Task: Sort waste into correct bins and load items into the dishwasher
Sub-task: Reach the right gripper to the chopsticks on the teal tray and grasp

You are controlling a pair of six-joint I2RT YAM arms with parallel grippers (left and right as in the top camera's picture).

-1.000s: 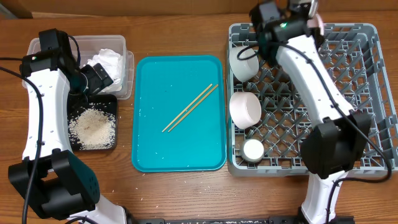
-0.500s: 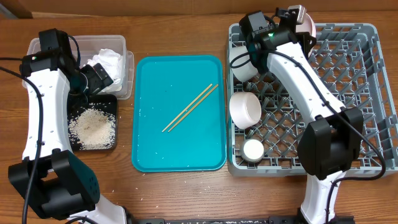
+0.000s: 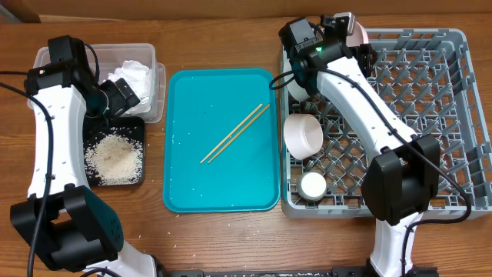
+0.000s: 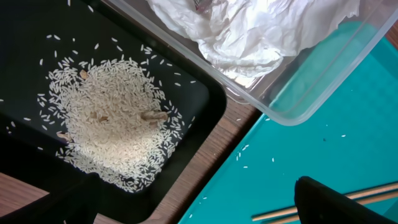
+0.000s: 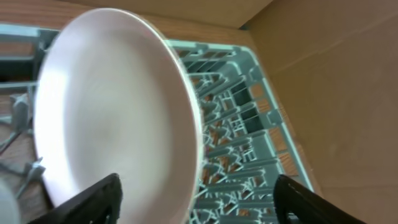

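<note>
While right gripper releases the white plate at the rack's far-left corner, we see free pegs rightward; left gripper jaws apart.

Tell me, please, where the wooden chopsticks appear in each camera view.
Overhead: the chopsticks lie diagonally near the middle of the teal tray.
Left wrist: along the bottom edge, right of centre, on the tray.
Right wrist: not in it; only the plate and rack show.
Shared landmark: the teal tray, seen overhead and from the left wrist.
</note>
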